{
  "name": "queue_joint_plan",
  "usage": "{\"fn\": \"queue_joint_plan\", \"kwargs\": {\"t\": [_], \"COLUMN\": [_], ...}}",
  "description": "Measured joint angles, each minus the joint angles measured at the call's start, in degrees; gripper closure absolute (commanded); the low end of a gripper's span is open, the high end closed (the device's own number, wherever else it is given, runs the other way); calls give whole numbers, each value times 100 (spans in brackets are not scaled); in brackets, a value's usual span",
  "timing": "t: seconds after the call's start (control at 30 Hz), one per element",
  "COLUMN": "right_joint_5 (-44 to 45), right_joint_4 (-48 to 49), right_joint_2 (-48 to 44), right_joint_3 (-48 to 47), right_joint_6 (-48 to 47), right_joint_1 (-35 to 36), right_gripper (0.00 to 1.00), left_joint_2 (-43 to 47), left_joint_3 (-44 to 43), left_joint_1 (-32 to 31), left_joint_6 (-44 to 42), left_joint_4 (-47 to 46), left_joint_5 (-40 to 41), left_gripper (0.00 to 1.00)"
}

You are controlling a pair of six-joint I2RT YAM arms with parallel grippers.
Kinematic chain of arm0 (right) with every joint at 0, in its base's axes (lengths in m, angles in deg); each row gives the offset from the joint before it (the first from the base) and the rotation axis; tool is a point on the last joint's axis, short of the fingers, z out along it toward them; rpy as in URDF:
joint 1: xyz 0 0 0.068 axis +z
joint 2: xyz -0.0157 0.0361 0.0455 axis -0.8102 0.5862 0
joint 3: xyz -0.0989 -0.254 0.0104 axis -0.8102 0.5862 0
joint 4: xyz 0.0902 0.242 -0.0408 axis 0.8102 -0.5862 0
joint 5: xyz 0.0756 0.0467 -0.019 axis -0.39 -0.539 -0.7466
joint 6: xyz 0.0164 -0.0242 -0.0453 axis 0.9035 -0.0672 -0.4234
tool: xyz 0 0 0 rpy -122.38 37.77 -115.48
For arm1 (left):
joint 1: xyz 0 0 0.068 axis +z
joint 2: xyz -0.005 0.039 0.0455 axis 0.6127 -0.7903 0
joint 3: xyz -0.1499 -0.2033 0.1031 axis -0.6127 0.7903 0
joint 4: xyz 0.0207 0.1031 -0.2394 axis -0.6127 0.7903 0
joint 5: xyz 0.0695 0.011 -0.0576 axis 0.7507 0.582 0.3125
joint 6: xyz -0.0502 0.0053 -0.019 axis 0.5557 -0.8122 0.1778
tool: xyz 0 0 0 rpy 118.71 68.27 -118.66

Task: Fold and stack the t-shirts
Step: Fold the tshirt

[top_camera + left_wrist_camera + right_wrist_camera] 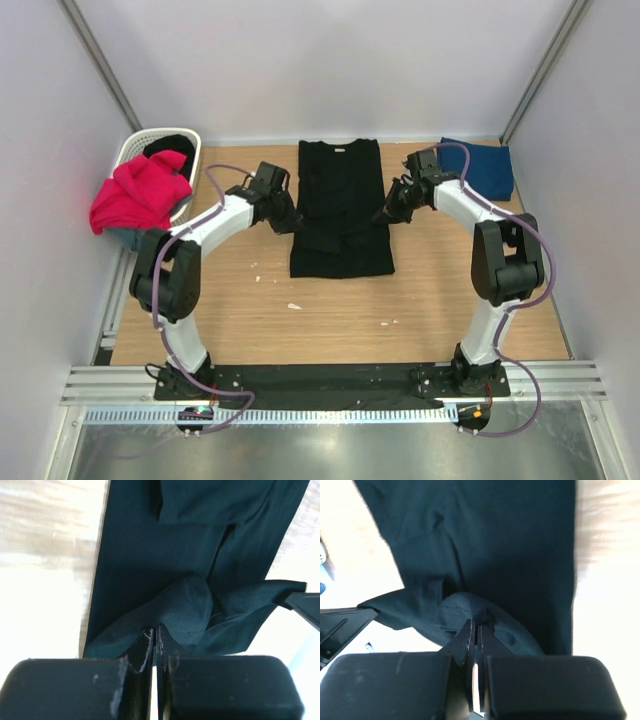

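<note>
Left gripper (155,635): jaws clenched on a raised pinch of the black t-shirt (150,555), at its left edge, roughly mid-length.
Right gripper (474,630): jaws clenched the same way on a pinch at the shirt's right edge.
Shirt location: centre of the table (330,320), lying lengthwise with the collar at the far end and the sides folded in to a narrow panel.
Other shirts: navy blue t-shirt (485,165) folded flat at far right; magenta-red t-shirt (140,195) draped over the laundry basket (130,150) at far left.
Material: thin, matte, limp knit that tents into soft ridges at each pinch, with creases radiating outward.
Risk, layer separation: if a pinch holds only the top layer, lifting would probably open the folded sides.
Risk, skew: unequal travel of the two arms would likely leave a slanted fold.
Risk, slip: the gripped area is small, so cloth may pull free under tension.
</note>
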Motion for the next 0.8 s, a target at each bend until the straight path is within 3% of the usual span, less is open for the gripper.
{"fn": "queue_joint_plan", "kwargs": {"t": [0.5,0.8], "right_joint_5": [155,190], "right_joint_4": [59,-35], "right_joint_2": [295,990], "right_joint_3": [-417,-975], "right_joint_6": [-50,-168], "right_joint_1": [-251,-382], "right_gripper": [99,99], "left_joint_2": [-629,-1102], "left_joint_3": [-776,-907], "left_joint_1": [205,238], "left_joint_6": [-79,-105], "left_joint_4": [-44,-79], "left_joint_5": [-140,-138], "left_gripper": [100,100]}}
